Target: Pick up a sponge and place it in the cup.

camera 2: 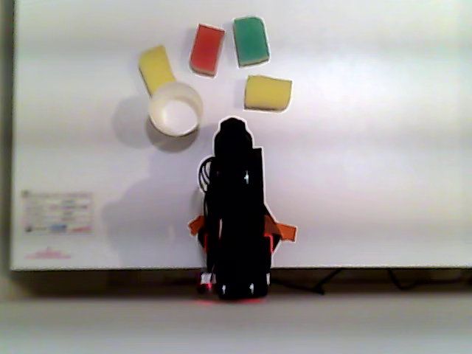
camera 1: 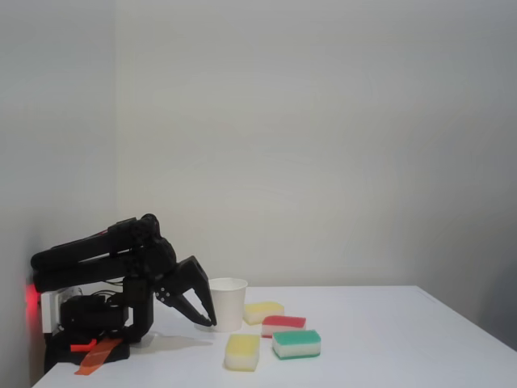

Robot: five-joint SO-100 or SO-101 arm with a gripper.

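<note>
A white paper cup (camera 1: 229, 304) (camera 2: 175, 108) stands upright on the white table. Two yellow sponges lie near it. One yellow sponge (camera 1: 242, 352) (camera 2: 268, 93) with a paler lower layer lies in front of the cup in the fixed view. The other yellow sponge (camera 1: 263, 311) (camera 2: 156, 68) lies right by the cup on its far side from the arm. My gripper (camera 1: 208, 322) (camera 2: 233, 124) hangs low on the folded black arm, tips pointing down just beside the cup. It looks shut, with nothing in it.
A red-topped sponge (camera 1: 283, 325) (camera 2: 207, 49) and a green-topped sponge (camera 1: 296, 343) (camera 2: 251, 40) lie beyond the yellow ones. The arm's base (camera 1: 93, 323) sits at the table's edge held down by orange tape. A label (camera 2: 57, 214) is stuck near the table's corner.
</note>
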